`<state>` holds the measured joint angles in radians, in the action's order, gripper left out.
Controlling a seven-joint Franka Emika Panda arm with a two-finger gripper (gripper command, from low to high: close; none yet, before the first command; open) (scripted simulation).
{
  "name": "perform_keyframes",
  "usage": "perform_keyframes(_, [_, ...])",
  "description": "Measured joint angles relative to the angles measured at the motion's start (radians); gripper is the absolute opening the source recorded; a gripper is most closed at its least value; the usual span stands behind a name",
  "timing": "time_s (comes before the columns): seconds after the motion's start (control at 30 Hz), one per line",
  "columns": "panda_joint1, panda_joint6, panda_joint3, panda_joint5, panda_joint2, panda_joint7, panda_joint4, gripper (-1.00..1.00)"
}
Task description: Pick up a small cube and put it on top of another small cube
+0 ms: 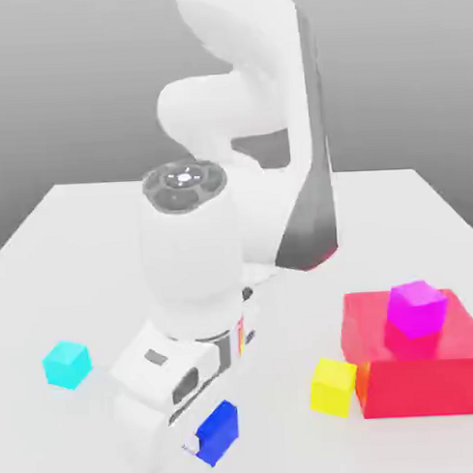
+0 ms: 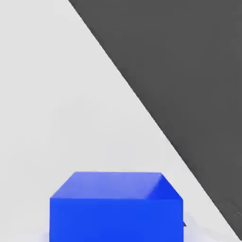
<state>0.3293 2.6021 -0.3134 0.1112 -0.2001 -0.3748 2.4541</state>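
Broadly, the flat white table (image 1: 76, 238) spreads under everything, with a plain grey backdrop behind it. Bent low over its near part is the big white-and-dark-grey robot arm (image 1: 197, 252), whose wrist and hand reach down almost to the surface. The gripper (image 1: 196, 443) sits at the near edge of the exterior view, right against the small, plain, deep blue cube (image 1: 219, 432); whether it is spread wide, narrowed or clamping that cube I cannot tell, since the hand's body hides the tips.

Next in size is the large, matte red block (image 1: 420, 363), resting on the table at the exterior view's right. On its top face sits a small magenta cube (image 1: 416, 310).

Among the small pieces, the bright yellow cube (image 1: 334, 386) stands on the table just beside the red block, on the block's side toward the exterior view's left. The deep blue cube lies on the table, apart from the yellow one and further toward the exterior view's left. From the hand view the blue cube (image 2: 116, 208) appears close up, resting on the white surface, its top face lighter than its front. A small cyan cube (image 1: 67, 364) sits alone, well apart, at the exterior view's left.
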Motion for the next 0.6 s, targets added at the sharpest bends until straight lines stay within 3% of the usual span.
perform_keyframes(0.3, [0.185, 0.049, 0.1, -0.142, 0.266, -0.068, 0.272, -1.0])
perform_keyframes(0.57, [0.207, 0.238, 0.126, -0.045, 0.111, -0.16, 0.3, -1.0])
perform_keyframes(0.6, [0.201, 0.263, 0.134, -0.03, 0.085, -0.171, 0.299, 1.0])
